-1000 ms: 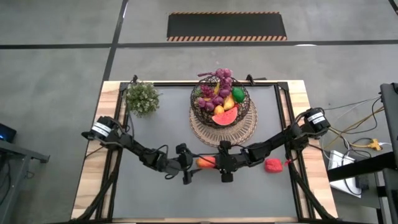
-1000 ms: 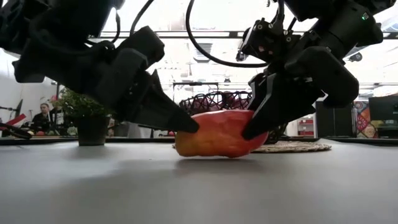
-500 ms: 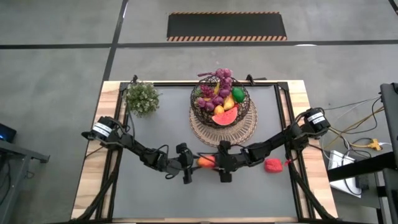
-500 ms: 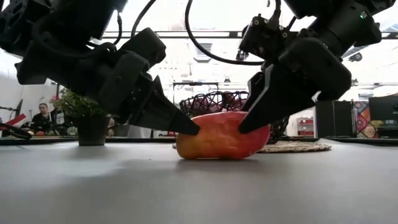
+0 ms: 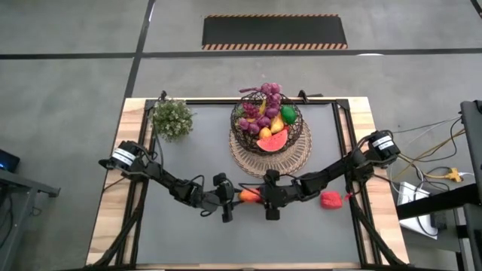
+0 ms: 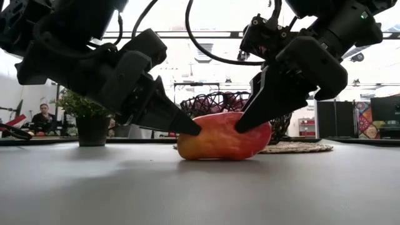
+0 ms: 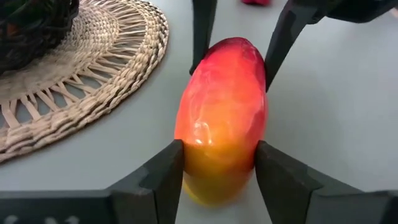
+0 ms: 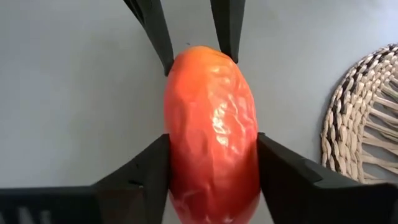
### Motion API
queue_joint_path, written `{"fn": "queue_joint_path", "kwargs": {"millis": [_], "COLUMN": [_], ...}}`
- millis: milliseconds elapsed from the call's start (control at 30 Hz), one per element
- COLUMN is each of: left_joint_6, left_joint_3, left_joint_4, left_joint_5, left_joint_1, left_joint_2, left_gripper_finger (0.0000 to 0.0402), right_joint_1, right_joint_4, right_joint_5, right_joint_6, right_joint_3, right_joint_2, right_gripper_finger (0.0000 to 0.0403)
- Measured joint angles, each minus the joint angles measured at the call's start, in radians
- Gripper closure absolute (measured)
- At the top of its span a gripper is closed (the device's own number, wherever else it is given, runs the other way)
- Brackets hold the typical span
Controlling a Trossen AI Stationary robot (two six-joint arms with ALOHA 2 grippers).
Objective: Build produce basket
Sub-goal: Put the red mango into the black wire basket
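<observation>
A red-and-yellow mango [image 5: 247, 196] lies on its side on the grey table [image 5: 188, 226], in front of the woven mat [image 5: 290, 159]. My left gripper [image 5: 235, 197] is shut on its left end. My right gripper [image 5: 260, 196] is shut on its right end, facing the left one. The dark wire basket [image 5: 269, 124] stands on the mat and holds grapes, a watermelon slice, a lime and other fruit. A red fruit [image 5: 330, 199] lies on the table to the right. My left gripper pinches the mango's yellow-orange left end [image 7: 214, 168] between its two fingers [image 7: 168, 171], coming slanting down from the table's left, along the fruit. The mango's underside rests on the table [image 6: 219, 155]. My right gripper pinches the mango's red right end [image 8: 211, 174] between its two fingers [image 8: 273, 174], coming slanting down from the table's right, along the fruit. Its fingertips [image 6: 240, 127] sit high on the mango.
A bushy green potted plant [image 5: 172, 118] stands at the far left. The mat's rim [image 7: 124, 81] lies just beyond the mango. Open grey table surface lies in front of both grippers, toward the near edge.
My right gripper has crept a little farther over the mango toward my left gripper, and its fingertips have risen slightly on the fruit. The mango has stayed on the table, nudged barely to the right.
</observation>
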Motion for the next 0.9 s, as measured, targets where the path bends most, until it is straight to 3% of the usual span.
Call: {"fn": "queue_joint_path", "kwargs": {"millis": [67,167,500,600,900], "left_joint_6": [-0.032,-0.063,-0.087,-0.059,0.052], "left_joint_3": [0.000,0.000,0.000,0.000,-0.004], "left_joint_4": [-0.001,0.000,-0.020,-0.055,-0.176], "left_joint_5": [0.002,0.028,0.064,0.115,0.119], "left_joint_1": [0.000,0.000,-0.002,-0.002,-0.021], "left_joint_2": [0.000,-0.001,-0.068,-0.120,-0.312], "left_gripper_finger": [0.0237,0.0228,0.0143,0.0137,0.0136], "right_joint_1": [0.000,0.000,0.015,0.029,0.079], "right_joint_4": [0.000,-0.001,-0.023,-0.052,-0.125], "right_joint_5": [-0.004,-0.006,0.005,0.005,0.004], "right_joint_6": [-0.006,-0.015,-0.063,-0.064,-0.053], "right_joint_3": [0.000,0.000,0.010,0.011,0.011], "right_joint_2": [0.000,0.000,-0.025,-0.060,-0.152], "right_gripper_finger": [0.0238,0.0241,0.0239,0.0239,0.0238]}}
